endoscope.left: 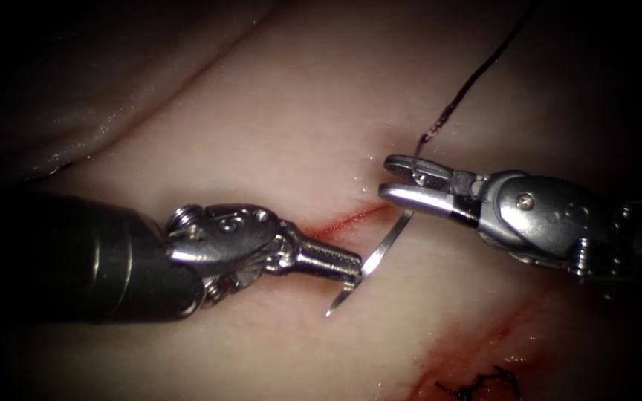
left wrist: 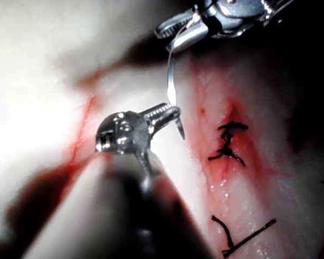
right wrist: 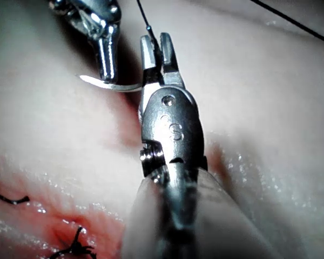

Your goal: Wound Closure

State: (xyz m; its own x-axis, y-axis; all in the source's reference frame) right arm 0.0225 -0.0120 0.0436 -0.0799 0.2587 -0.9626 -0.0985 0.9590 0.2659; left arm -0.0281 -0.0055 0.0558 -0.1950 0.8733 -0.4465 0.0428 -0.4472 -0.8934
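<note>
The left tool (endoscope.left: 347, 273) reaches in from the left, its jaws clenched on the curved needle (endoscope.left: 371, 261) near the pointed end, so that the sharp tip pokes out just below the jaws. In the left wrist view the same hold is plain: the left tool (left wrist: 170, 112) pinches the needle (left wrist: 171, 81) just behind its point. From that grip the needle arcs up and to the right, clear of the tissue (endoscope.left: 276, 104) and not buried in it.

The right tool (endoscope.left: 403, 178) enters from the right with its jaws parted. The needle's blunt end lies at or between them, and the thread (endoscope.left: 477, 74) runs from there up and away to the right. In the right wrist view the right tool (right wrist: 156, 48) stands parted around the thread's start, with the needle (right wrist: 110, 84) curving off towards the other tool.

Beneath the needle a short red cut (endoscope.left: 347, 220) lies unstitched. Down to the right, a knotted dark stitch (endoscope.left: 484, 386) sits in a patch of red fluid (endoscope.left: 484, 341).

The step in hand looks like a handover or re-gripping of the needle above the cut. Any next pass would call for a firm hold further back on the curve, the point squared to the cut's edge, and the thread kept free of the jaws.
</note>
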